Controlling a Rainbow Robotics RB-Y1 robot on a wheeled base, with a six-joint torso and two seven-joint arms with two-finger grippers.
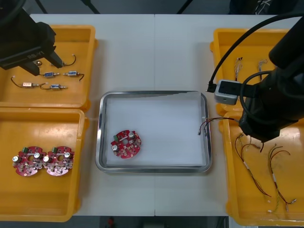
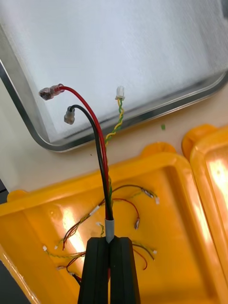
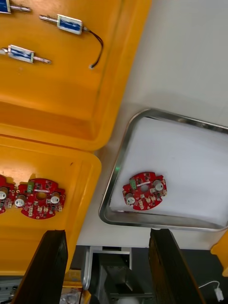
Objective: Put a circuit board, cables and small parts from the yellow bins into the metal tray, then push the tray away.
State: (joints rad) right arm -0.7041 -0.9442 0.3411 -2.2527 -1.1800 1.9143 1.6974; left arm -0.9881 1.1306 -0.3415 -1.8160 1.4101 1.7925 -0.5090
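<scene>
Currently, a cable bundle of red, black and twisted yellow-green wires is gripped by its sleeved end between the fingers of the right gripper, which are closed tight on it. That gripper is poised above the right-hand yellow bin, where more cables lie. The bundle's free connectors are seen reaching over the right rim of the metal tray, while the pinched end is over the bin. One round red circuit board is already lying inside the tray, toward its left side.

The step in hand is judged to be the carrying of a cable to the tray; no small parts are seen there yet. Next, the gripper would need to be taken further across the rim until the whole bundle is over the tray floor, then lowered and opened. Care is called for lest the springy wires catch on the rim.

The left gripper is parked, fingers wide apart, by the far-left bin, in which small metal parts lie.
</scene>
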